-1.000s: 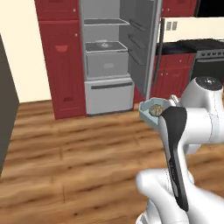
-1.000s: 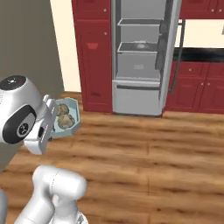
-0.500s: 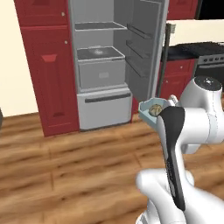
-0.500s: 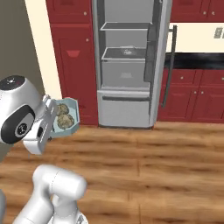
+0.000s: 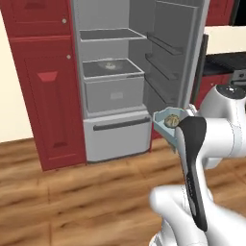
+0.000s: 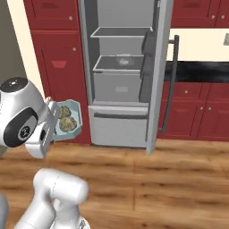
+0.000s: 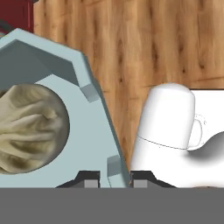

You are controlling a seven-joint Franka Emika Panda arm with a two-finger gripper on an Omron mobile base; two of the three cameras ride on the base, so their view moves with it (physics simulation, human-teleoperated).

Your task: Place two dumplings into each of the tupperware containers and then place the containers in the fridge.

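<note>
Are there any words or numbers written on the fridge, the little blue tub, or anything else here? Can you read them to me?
No readable text anywhere.
Tall grey fridge: a faint pale patch on its middle drawer front, too blurred to read.
Pale blue-green tub holding tan dumplings: no label.
Red cabinets: no writing.
A small pale plate at the right edge of the right base view: too small to tell.

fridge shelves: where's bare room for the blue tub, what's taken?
Top shelf of the fridge is bare. The shelf below already carries a white tub toward the back, with bare room in front of it. The blue tub, held in the jaws, has two dumplings.
</note>
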